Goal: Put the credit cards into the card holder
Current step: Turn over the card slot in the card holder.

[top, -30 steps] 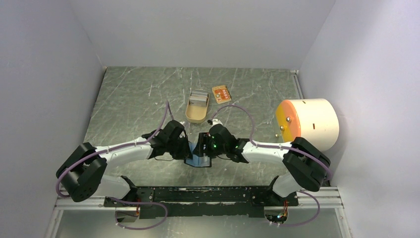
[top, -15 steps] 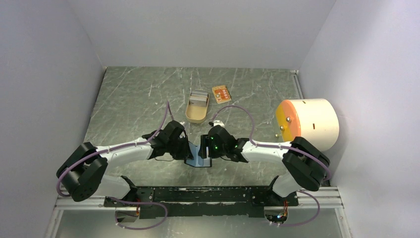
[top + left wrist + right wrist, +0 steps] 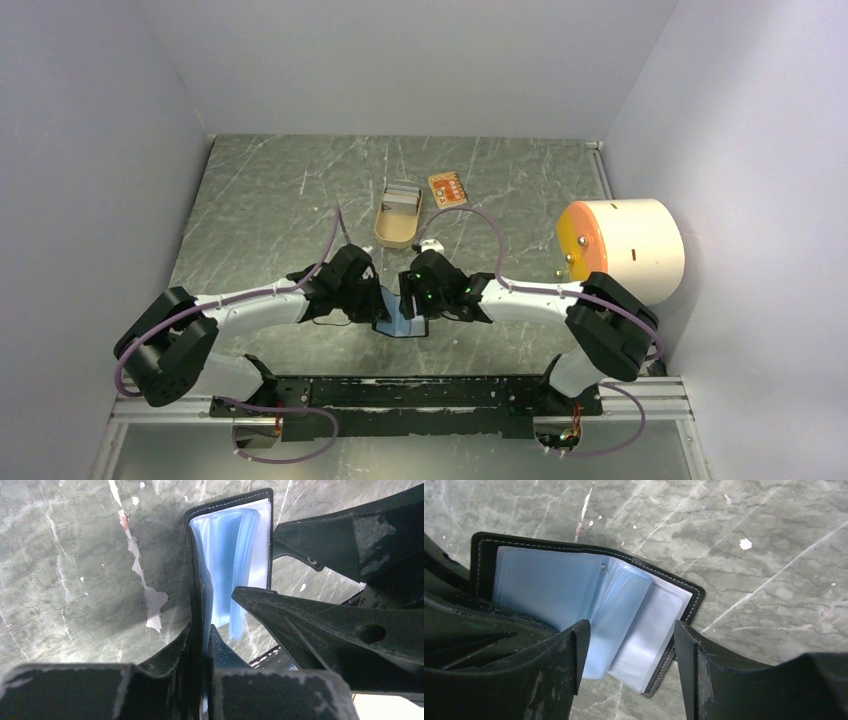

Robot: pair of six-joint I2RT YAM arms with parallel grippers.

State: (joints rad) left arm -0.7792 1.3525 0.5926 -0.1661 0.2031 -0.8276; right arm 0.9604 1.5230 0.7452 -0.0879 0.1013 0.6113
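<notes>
Grey-green marbled stone-look bench (image 3: 260, 200): floor of a white-walled booth, carrying every item below.

One squat white cylinder with an orange end face (image 3: 630, 250): lying on its side at the bench's right edge, orange face turned toward the middle, well apart from the smaller items.

Two white-and-black arms: the left arm (image 3: 250, 305) and the right arm (image 3: 530, 298) reach in from the near rail and meet over the near middle of the bench.

The left hand (image 3: 201, 642): fingers pressed together on one black cover of the card holder, with the cover's edge nipped between them.

The right hand (image 3: 629, 650): fingers spread wide and held low over the open card holder, with the tips of the sleeves lying between them. Whether either finger touches a sleeve, I cannot tell.

One tan-gold oblong metal tin (image 3: 398, 222): open-topped, on the bench just beyond the two hands.

One black leather-like folding card holder with blue lining (image 3: 589, 595): open on the bench between the two hands, on the near side of the tin. It has white stitching round the cover, and clear blue plastic sleeves (image 3: 621, 610) fan out from the fold.

One tan-orange card (image 3: 447, 188): thin and flat on the bench, just beside the tin's far right corner, apart from the card holder.

One pale grey-white card (image 3: 403, 191): seemingly lying in the far end of the tin, too small to make out further.
</notes>
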